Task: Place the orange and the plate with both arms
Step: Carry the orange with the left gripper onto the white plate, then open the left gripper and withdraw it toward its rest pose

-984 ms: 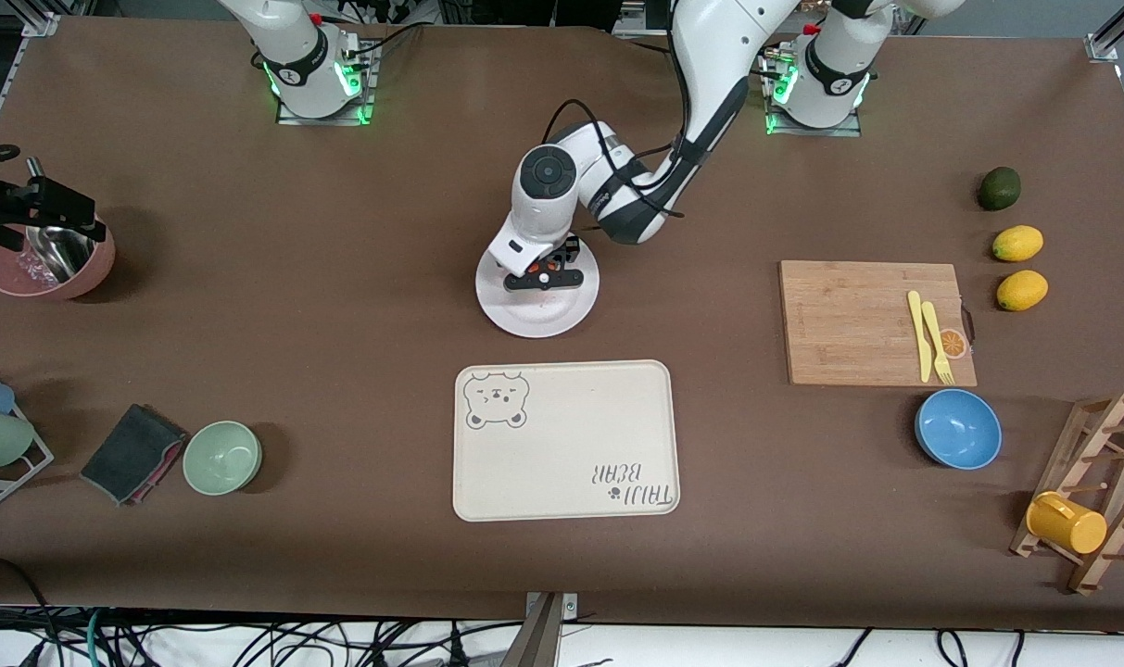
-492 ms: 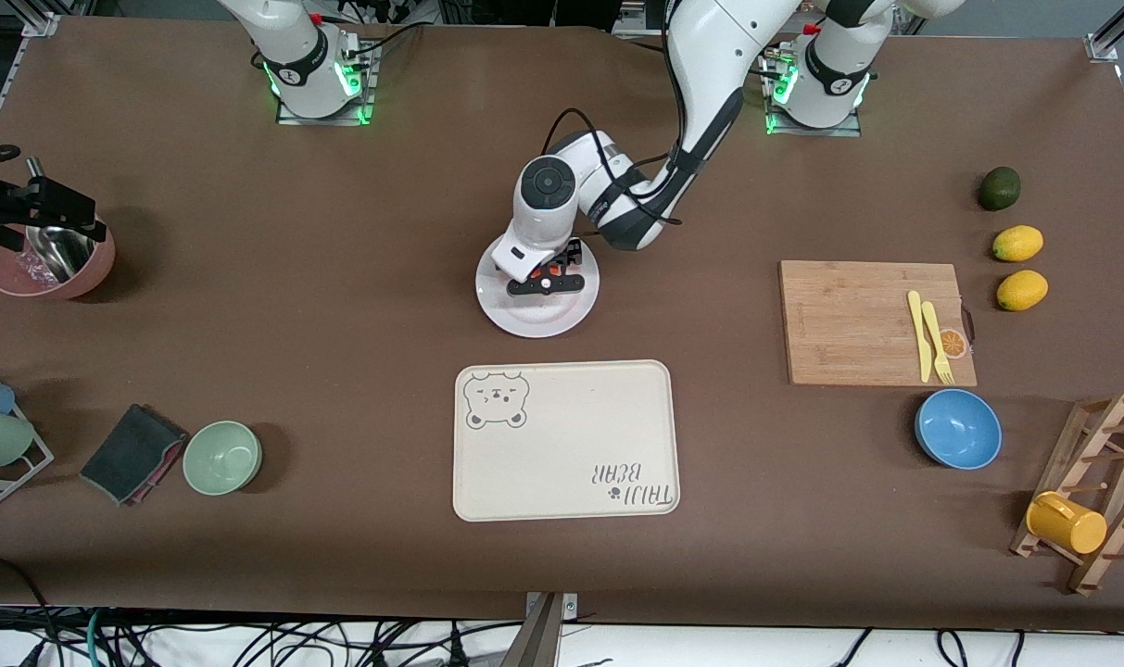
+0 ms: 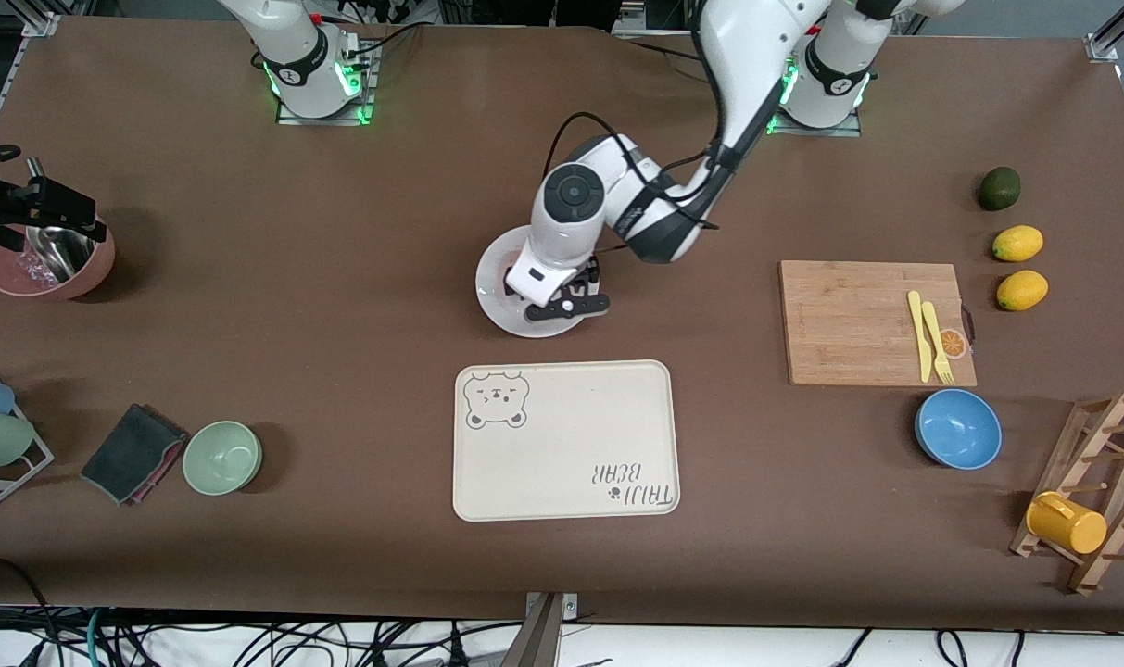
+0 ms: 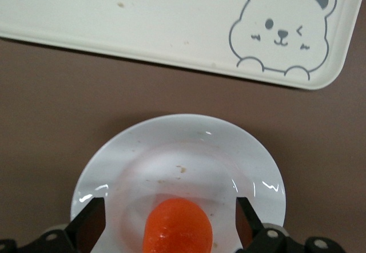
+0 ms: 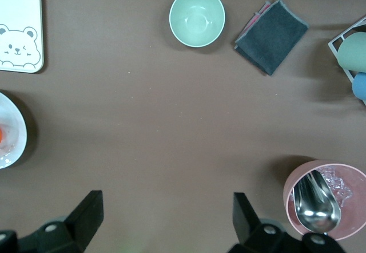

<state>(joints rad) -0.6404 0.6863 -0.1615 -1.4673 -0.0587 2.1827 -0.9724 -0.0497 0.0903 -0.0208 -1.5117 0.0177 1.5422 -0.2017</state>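
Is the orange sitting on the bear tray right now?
No, the orange lies on the plate, below the open fingers of the left gripper, and the bear tray holds nothing.

Bright orange (image 4: 177, 234) on white plate (image 4: 254, 161)

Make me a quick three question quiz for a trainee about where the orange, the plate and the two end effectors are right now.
1. True or false: the orange lies on the white plate.
2. Multiple choice: the left end effector is A) shut on the orange, B) open with the orange below its fingers, C) over the cutting board.
3. Short answer: what lies nearer to the front camera than the plate, right beside it?

Key: 1 true. 2 B. 3 the bear-print tray. The right end effector waits, open, above the table near the pink bowl.
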